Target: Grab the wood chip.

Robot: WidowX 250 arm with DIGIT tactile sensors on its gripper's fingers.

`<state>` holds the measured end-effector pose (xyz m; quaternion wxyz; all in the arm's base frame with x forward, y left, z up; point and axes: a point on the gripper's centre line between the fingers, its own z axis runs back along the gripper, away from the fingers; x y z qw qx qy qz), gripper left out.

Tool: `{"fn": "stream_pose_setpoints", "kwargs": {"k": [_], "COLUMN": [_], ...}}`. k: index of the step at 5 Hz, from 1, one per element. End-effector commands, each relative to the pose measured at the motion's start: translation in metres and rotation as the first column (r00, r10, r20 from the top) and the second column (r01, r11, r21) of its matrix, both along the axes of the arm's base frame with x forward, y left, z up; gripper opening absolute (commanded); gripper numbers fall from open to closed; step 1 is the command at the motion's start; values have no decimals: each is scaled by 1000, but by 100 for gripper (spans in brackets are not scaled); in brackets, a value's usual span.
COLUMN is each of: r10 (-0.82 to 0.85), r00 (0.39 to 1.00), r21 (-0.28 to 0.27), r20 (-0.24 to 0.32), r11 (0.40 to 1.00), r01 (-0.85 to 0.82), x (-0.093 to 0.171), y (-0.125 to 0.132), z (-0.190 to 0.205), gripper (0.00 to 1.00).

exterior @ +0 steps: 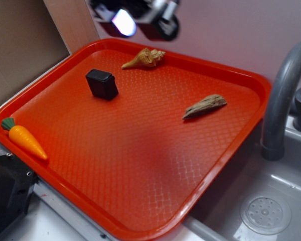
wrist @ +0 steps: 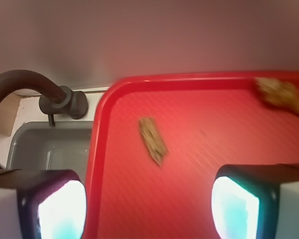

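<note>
The wood chip (exterior: 204, 106) lies flat on the red tray (exterior: 140, 201), toward the tray's edge nearest the faucet (exterior: 281, 100), with its pointed end turned toward the tray's middle. The claw (exterior: 140, 20) hangs high above the tray's far rim, well apart from the chip and nearer the seashell (exterior: 144, 58) than anything else. In the wrist view the claw (wrist: 149, 206) is released: its two fingers (wrist: 55, 206) stand wide apart at the bottom of the frame with bare tray between them, and the chip (wrist: 153, 139) sits beyond that gap, a little toward the faucet side.

On the same tray, the seashell rests by the far rim, a small black block (exterior: 102, 84) stands between the shell and the tray's middle, and an orange toy carrot (exterior: 24, 139) lies at the rim opposite the faucet. All three are well apart from the chip, and the tray surface between claw and chip is open. The grey sink (exterior: 271, 201) lies just beside the tray, below the faucet.
</note>
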<state>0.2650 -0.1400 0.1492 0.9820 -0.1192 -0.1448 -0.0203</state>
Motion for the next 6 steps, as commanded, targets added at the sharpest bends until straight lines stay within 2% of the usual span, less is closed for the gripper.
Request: {"fn": "stream_pose_setpoints", "kwargs": {"k": [1,2,3,4,6], "r10": [-49,-65,-66,-99,-132], "r00": [999,998,997,992,984], "r21": [16,40,92,69,86], "r20": [-3,-26,-47,-83,-117], "r11": [999,997,993,992,986], "r01": [49,66,70,105,143], "x": [23,28,38,44,40], "y": [-16,-21,-26,-33,-39], "z": [-33,-54,-78,-96,-113], "gripper": [100,100,100,100,100]}}
